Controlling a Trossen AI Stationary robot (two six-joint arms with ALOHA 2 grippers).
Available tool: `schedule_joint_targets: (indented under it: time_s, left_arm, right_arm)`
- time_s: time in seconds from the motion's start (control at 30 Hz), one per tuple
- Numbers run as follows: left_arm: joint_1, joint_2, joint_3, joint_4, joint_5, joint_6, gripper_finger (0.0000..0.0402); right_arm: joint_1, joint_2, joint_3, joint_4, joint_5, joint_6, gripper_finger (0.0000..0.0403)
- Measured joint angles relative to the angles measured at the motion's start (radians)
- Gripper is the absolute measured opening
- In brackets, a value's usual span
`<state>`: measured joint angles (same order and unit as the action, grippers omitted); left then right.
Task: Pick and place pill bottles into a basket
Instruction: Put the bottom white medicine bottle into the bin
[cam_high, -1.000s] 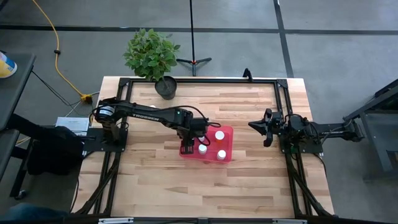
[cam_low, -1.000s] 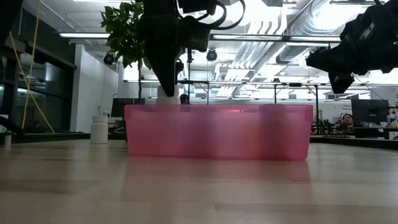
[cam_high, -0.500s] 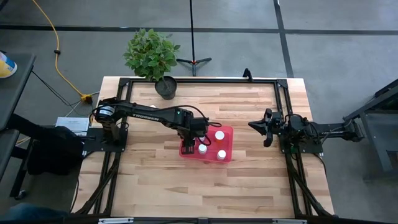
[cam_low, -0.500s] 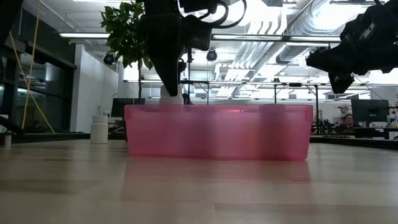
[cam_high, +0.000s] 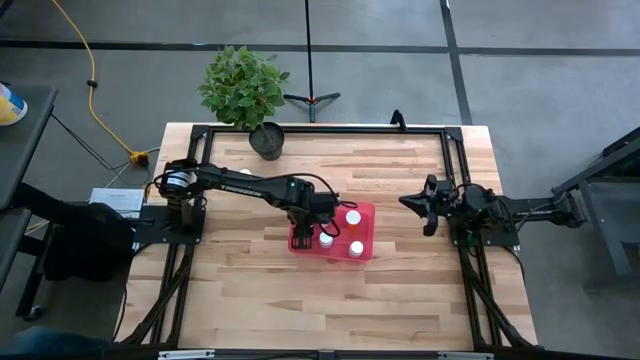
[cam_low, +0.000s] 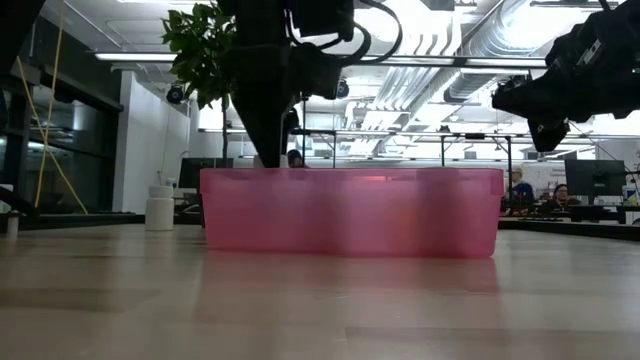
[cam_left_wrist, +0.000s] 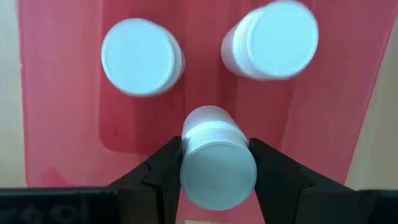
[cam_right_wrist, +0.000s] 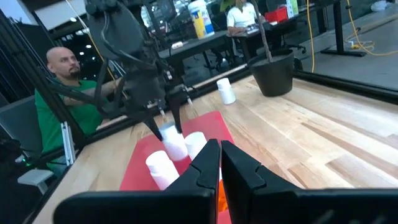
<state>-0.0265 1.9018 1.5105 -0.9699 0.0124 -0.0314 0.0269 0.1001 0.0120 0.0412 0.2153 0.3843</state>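
Left gripper (cam_left_wrist: 216, 163) pointed down into basket (cam_high: 366, 213), jaws clamped on both sides of white-capped pill bottle (cam_left_wrist: 216, 167). Beyond jaws, two more bottles (cam_left_wrist: 142, 57) (cam_left_wrist: 272, 38) stood on basket floor. Right gripper (cam_high: 428, 207) hung well aside over table (cam_high: 400, 290), jaws closed, empty. Right wrist view showed lone bottle (cam_right_wrist: 225, 91) near plant pot (cam_right_wrist: 273, 71).

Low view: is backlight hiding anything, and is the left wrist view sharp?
Low view: bright ceiling lights silhouette the left hand above the basket. Left wrist view: the held pill bottle is soft-edged; the two standing bottles blur slightly.
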Motion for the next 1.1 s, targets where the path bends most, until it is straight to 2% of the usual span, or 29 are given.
schedule_joint_targets:
  time_s: [1.0, 1.1]
  left_arm:
    - [0.000, 0.012, 0.000, 0.034, -0.024, 0.078, 0.0195]
    - [0.000, 0.019, -0.003, -0.008, -0.024, 0.072, 0.0195]
  right_arm:
    - [0.000, 0.012, 0.000, 0.000, 0.007, 0.001, 0.0007]
    - [0.000, 0.012, 0.000, 0.001, 0.007, 0.005, 0.0007]
